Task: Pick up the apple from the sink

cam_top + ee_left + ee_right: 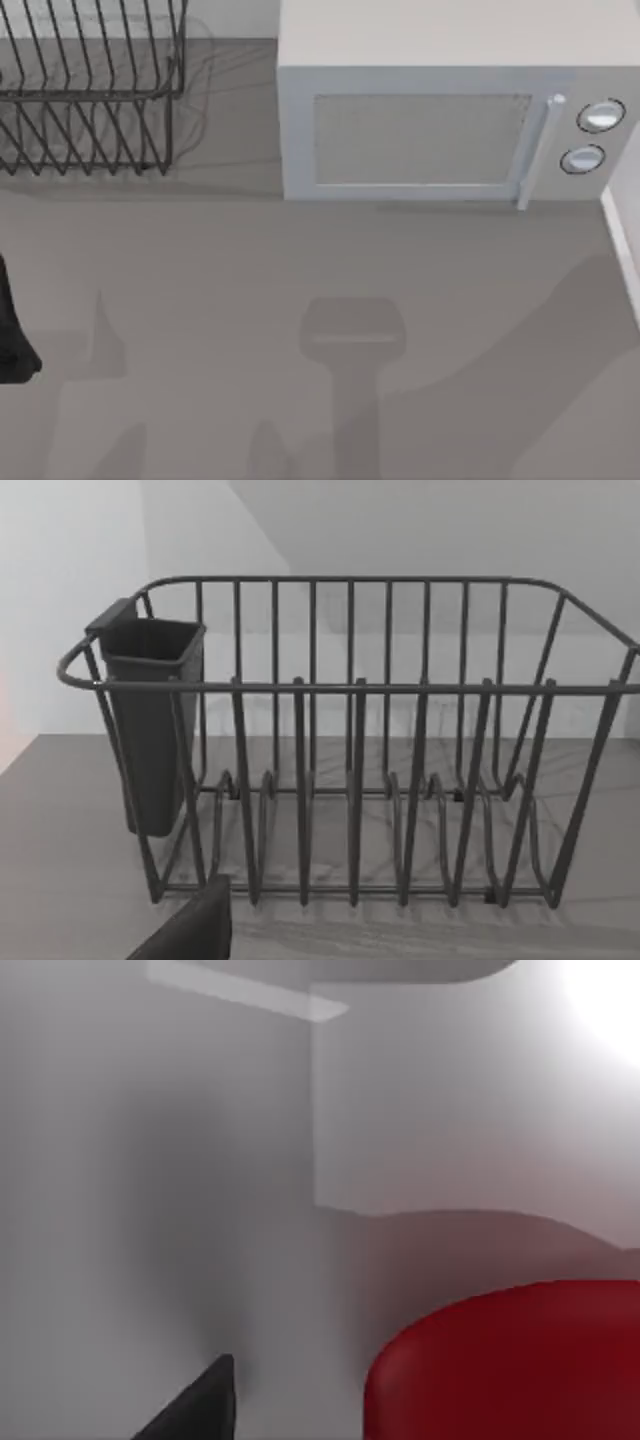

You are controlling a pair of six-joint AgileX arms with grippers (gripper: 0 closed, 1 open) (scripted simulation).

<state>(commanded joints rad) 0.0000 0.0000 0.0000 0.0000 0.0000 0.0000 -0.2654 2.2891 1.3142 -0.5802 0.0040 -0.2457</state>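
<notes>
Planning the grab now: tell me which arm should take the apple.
Right, probably. Its wrist view shows the apple large and close against pale walls, while the left wrist view faces the dish rack.

A kitchen counter, with a microwave beside a wire dish rack

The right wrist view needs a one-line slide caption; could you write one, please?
Red apple looms close against pale grey sink walls.

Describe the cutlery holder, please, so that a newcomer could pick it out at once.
Find the wire dish rack at the counter's back left, left of the microwave. The cutlery holder hangs on one end of it. It is the rack's one solid dark box among thin wires.
</notes>
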